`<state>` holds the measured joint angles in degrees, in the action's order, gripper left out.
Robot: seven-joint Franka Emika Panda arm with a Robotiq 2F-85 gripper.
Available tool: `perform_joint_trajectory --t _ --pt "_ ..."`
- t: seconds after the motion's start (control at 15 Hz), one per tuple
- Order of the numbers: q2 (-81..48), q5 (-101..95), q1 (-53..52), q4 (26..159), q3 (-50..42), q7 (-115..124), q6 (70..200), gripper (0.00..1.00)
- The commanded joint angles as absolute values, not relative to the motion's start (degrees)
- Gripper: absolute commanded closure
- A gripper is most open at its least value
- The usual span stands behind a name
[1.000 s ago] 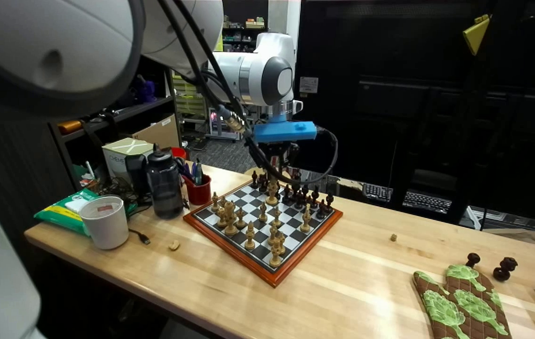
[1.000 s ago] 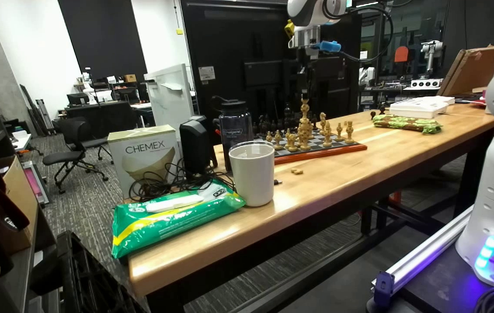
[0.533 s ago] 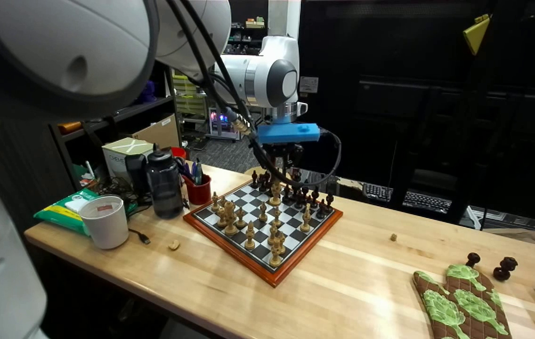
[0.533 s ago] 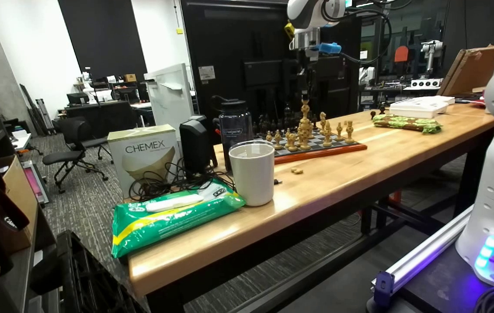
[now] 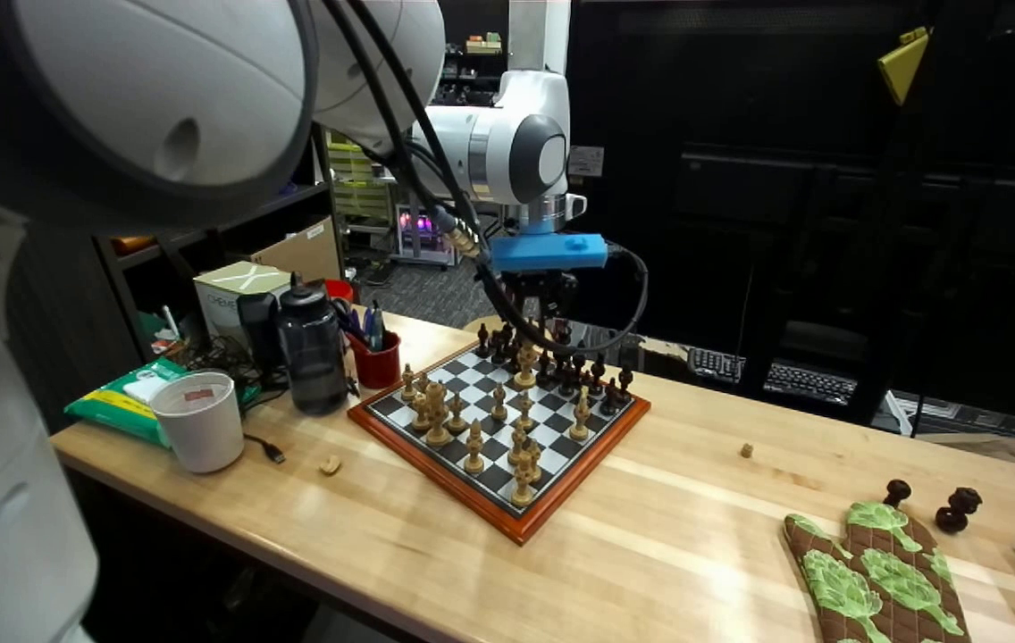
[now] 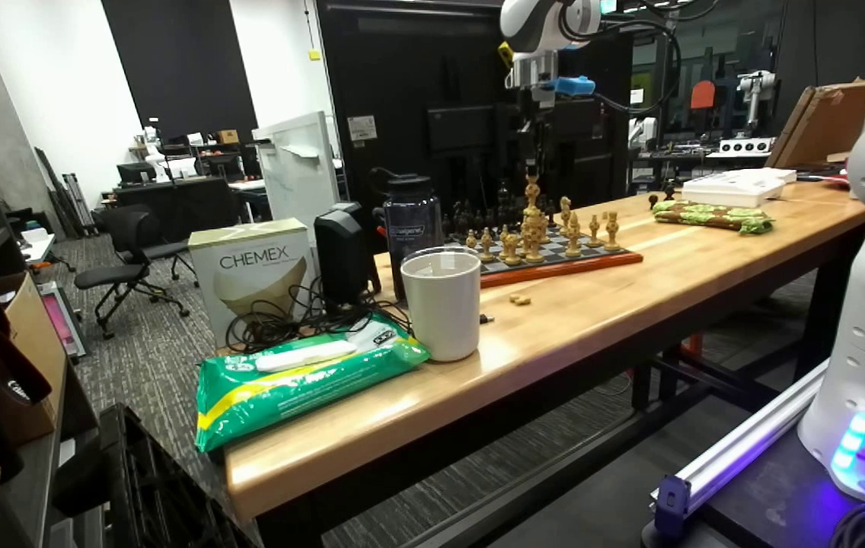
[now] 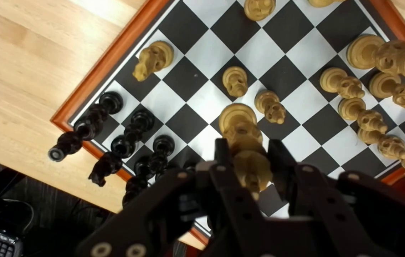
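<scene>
My gripper [image 7: 249, 141] points down over the chessboard [image 5: 521, 527]. Its dark fingers stand on both sides of a tall tan chess piece [image 7: 242, 134] and are shut on its upper part. The piece is upright and also shows in both exterior views [image 5: 525, 368] [image 6: 532, 187]. Its base is clear of the board. Two small tan pieces [image 7: 235, 81] [image 7: 270, 107] stand close to it. Dark pieces [image 7: 131, 134] stand along the far edge in the exterior view. More tan pieces [image 5: 437, 415] stand on the near half.
A water bottle [image 5: 311, 348], a red pen cup [image 5: 378, 360] and a white cup [image 5: 201, 424] stand left of the board. A green wipes pack [image 6: 311, 380] lies by the white cup. An oven mitt [image 5: 874, 572] and dark loose pieces [image 5: 957, 511] lie at the right.
In an exterior view the gripper and the tan piece in it have shifted slightly to the right together, mostly in the first half second. The other pieces have not moved.
</scene>
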<state>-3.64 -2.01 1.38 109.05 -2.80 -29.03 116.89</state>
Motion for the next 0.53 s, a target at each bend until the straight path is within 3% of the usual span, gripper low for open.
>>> perform_joint_trajectory --t 0.0,0.47 --pt "-5.32 -2.68 1.88 106.98 -2.29 -27.42 116.32 0.92" --pt "-7.53 -2.62 2.30 104.76 -2.26 -26.74 116.01 0.92"
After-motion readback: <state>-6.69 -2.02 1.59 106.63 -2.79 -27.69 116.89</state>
